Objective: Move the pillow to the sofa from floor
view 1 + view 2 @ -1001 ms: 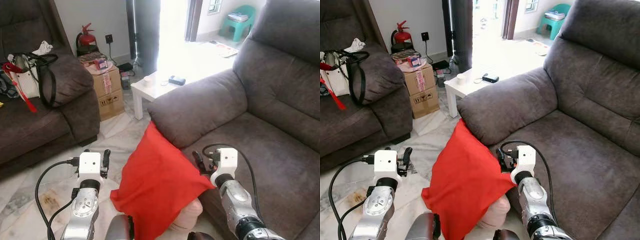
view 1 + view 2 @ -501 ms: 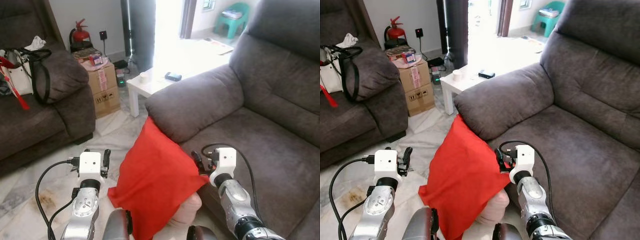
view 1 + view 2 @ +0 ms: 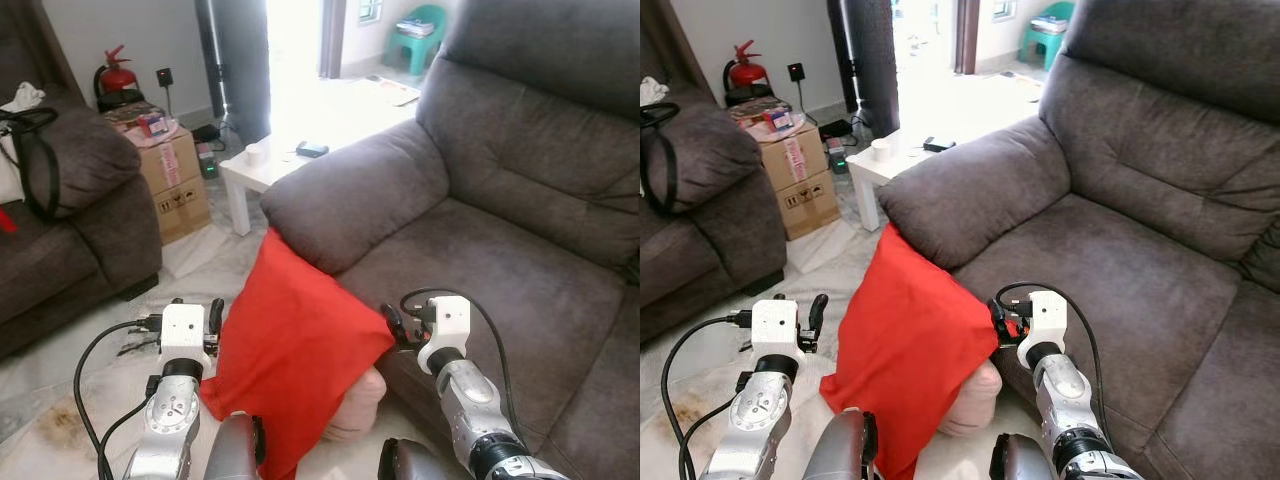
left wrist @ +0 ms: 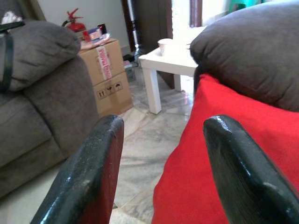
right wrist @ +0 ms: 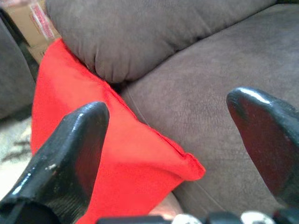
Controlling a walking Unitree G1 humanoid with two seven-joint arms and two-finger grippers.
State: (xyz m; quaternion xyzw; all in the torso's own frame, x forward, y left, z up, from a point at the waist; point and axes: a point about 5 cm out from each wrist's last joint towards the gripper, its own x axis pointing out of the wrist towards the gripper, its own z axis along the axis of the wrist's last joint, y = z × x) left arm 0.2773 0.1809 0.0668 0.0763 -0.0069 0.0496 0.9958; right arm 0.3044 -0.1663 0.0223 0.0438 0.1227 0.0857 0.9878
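- Relative to one second ago, the whole scene has slid leftward in the head views, so the camera has turned toward the sofa (image 3: 520,250); the pillow (image 3: 290,345) has slid left with it, toward the left arm.
- Red pillow: still on the floor (image 3: 60,390), its upper corner tucked against the underside of the sofa armrest (image 3: 345,200), its right edge at the front of the seat cushion (image 3: 1110,300). It is not yet on the seat.
- Left gripper (image 4: 163,172): fingers spread wide, the pillow's edge lying just beside one finger (image 4: 243,172). Nothing is pinched; the arm is only beside the pillow.
- Right gripper (image 5: 177,154): fingers likewise spread, hovering above the pillow's corner and the seat.
- Hold, as judged: the pillow is not held yet; it leans on the sofa between the open grippers.
- Risk, as judged: the armrest may snag the upper corner as the pillow rises.
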